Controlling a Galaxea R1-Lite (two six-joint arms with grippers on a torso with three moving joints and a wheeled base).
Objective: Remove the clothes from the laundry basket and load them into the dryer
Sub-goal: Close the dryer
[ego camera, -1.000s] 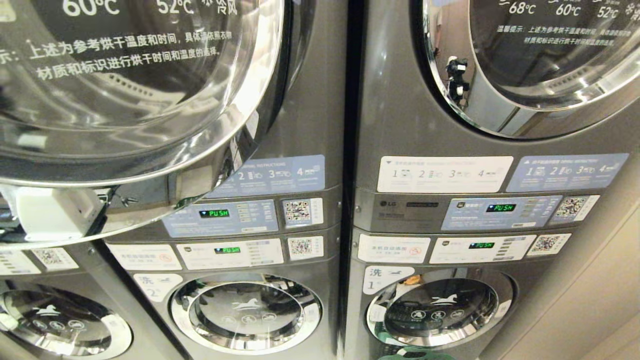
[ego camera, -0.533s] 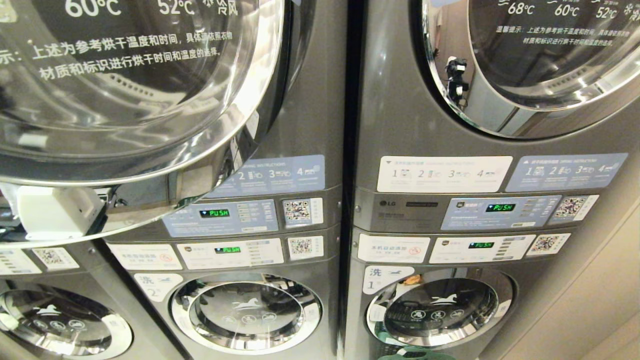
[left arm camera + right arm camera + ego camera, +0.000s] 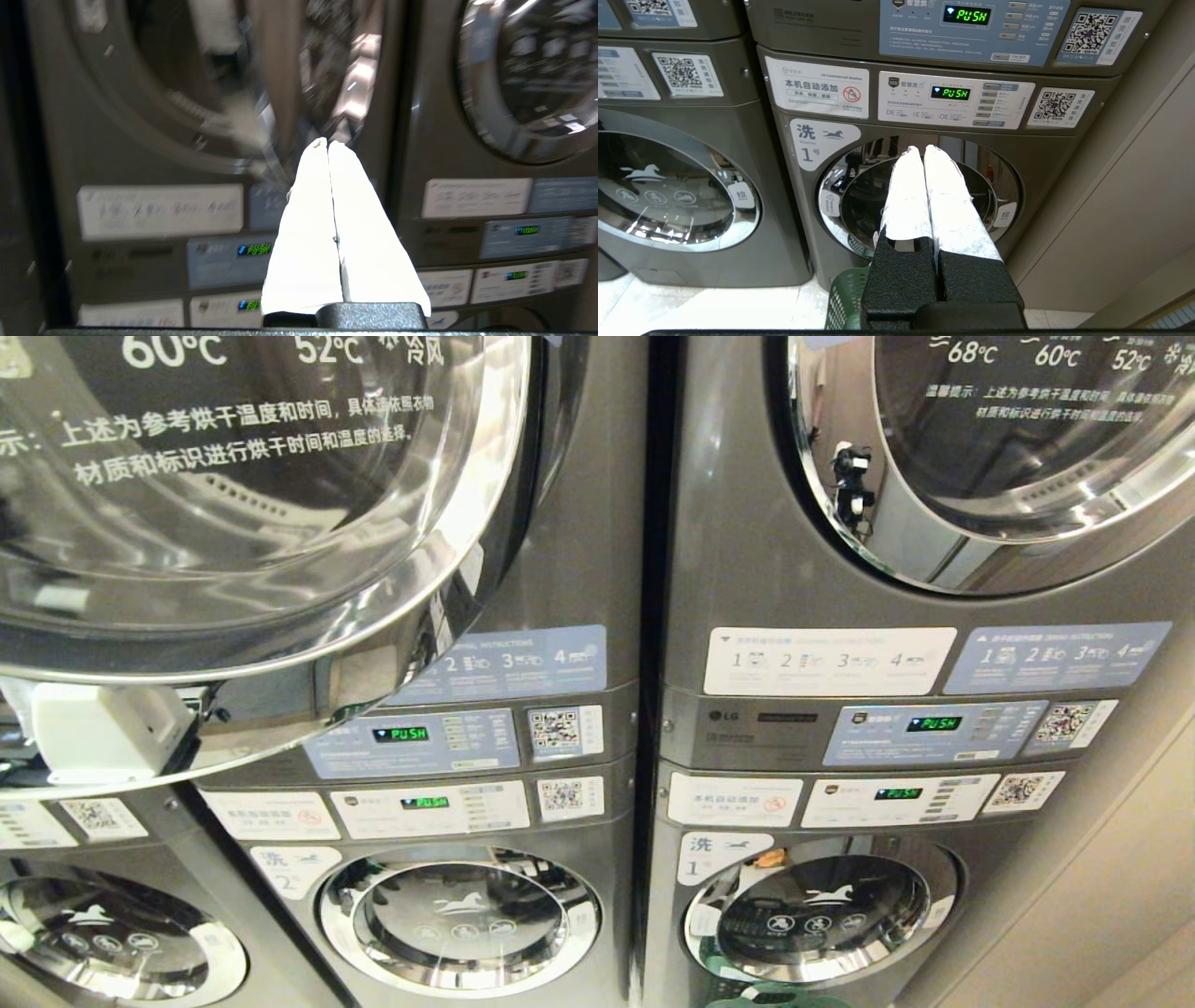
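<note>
- My left gripper [image 3: 328, 143] has its jaws pressed together with nothing between them; the white fingers [image 3: 308, 224] meet along their whole length.
- Beyond my left jaws stands the grey dryer [image 3: 140, 116] with its round door [image 3: 233, 504] swung open, and the dark drum opening lies past the fingertips and off to one side. That view is blurred, so I cannot tell how near the tips are to the door.
- Below the left jaws run the label strips and a control panel [image 3: 229, 259] with a green lit display.
- My right gripper [image 3: 923, 149] hangs low, jaws shut together and empty.
- Straight ahead of the right jaws is the closed round door of the lower washer [image 3: 920, 200], marked with a "1" label.
- The green laundry basket [image 3: 845, 298] sits on the floor under my right jaws, just in front of that washer; I cannot see any clothes in the part that shows.
- A second stacked machine [image 3: 668, 186] stands beside it.
</note>
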